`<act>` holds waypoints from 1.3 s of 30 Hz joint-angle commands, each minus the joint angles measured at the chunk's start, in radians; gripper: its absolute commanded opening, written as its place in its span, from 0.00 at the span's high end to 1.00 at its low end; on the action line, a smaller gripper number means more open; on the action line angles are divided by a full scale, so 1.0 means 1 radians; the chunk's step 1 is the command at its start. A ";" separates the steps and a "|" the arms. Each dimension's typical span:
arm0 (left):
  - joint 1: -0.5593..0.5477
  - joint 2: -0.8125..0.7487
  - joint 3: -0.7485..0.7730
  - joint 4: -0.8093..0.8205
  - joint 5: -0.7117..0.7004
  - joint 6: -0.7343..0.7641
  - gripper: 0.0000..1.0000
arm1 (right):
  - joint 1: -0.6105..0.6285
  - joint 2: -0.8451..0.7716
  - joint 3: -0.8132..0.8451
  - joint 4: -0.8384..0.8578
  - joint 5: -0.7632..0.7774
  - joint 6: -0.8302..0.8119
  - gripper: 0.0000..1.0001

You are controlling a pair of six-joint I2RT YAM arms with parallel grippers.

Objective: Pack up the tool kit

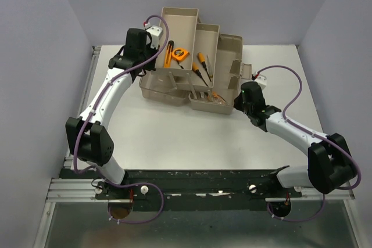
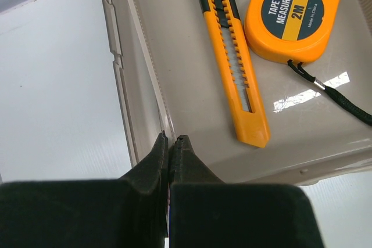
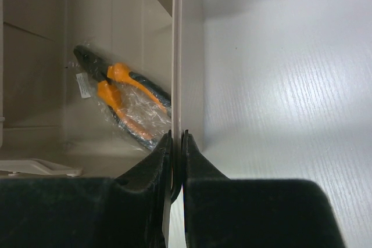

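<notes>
Left fingers (image 2: 172, 142) are clenched on the side rim of a fold-out tray (image 2: 192, 39), the thin wall pinched between the tips. Utility knife (image 2: 232, 68) and tape measure (image 2: 293, 15) lie flat in that tray, ahead and right of the fingers, not touching them. Right fingers (image 3: 177, 139) are clamped on an upright end wall of the toolbox (image 3: 177, 56). Pliers (image 3: 119, 105) in a clear wrapper sit inside, ahead-left of them, with bare bench (image 3: 290, 85) to their right. From overhead, the toolbox stands open between the two sets of fingers, trays fanned out. Screwdrivers (image 1: 201, 65) lie in the middle tray, between the two grips. Every tool in view sits inside the box.

Step, my read: loading looks done and this is the closing phase. The left arm looks set to fold its tray in while the right braces the box.

Next move calls for:
- Left: hold the pinch and sweep the tray in an arc toward the right fingers and down over the base, following the hinge links rather than pushing straight.
- Right: stay firm so the box does not slide.

Risks: the rim slips from the pinch, or the knife and tape slide if the tray tilts. Lid and latch not yet shut.
</notes>
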 commanded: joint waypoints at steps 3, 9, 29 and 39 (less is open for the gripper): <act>-0.082 0.095 0.070 0.086 0.447 0.024 1.00 | 0.043 0.084 -0.027 0.124 -0.273 0.061 1.00; -0.090 0.112 0.083 0.099 0.478 0.008 1.00 | 0.043 0.086 -0.027 0.130 -0.281 0.059 0.99; -0.218 0.115 0.095 0.039 0.104 0.010 1.00 | 0.043 0.028 -0.007 0.105 -0.263 0.107 0.91; -0.269 0.113 0.101 0.045 -0.065 0.027 1.00 | 0.043 -0.110 -0.004 0.081 -0.189 0.137 0.61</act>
